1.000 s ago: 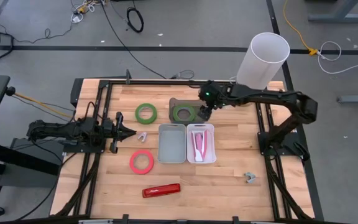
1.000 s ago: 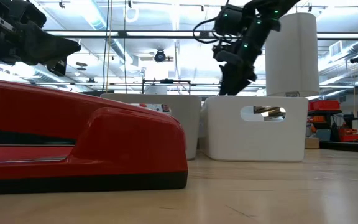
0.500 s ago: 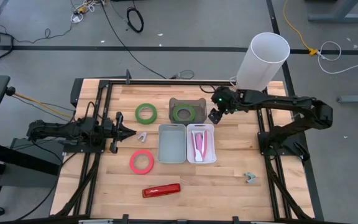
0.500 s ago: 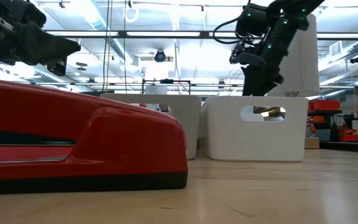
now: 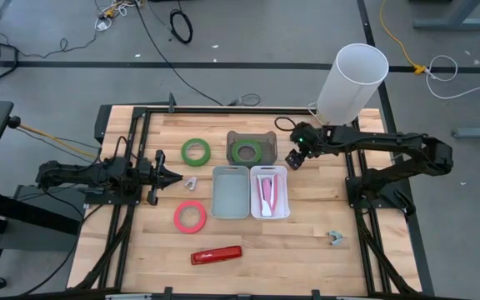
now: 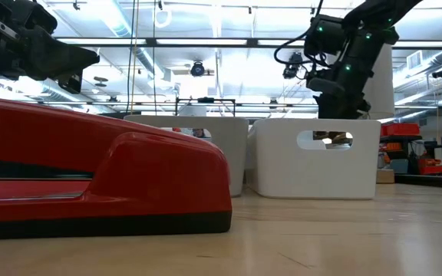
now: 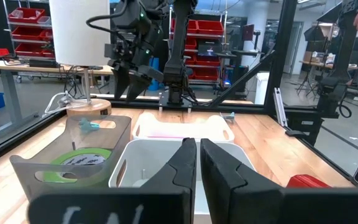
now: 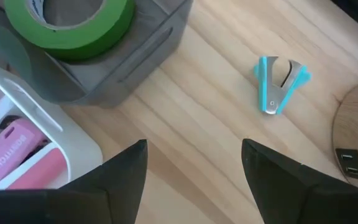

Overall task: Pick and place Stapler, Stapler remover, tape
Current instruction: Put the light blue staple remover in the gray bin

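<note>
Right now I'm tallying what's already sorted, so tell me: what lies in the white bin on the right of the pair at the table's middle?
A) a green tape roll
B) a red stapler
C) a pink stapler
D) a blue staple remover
C: the pink stapler lies inside the white bin, seen from above and in the right wrist view.

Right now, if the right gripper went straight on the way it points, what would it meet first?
The right gripper, open and empty, points down at bare table beside the grey bin. It would probably meet the wood first, with the blue staple remover lying just beyond; depth is unclear.
</note>
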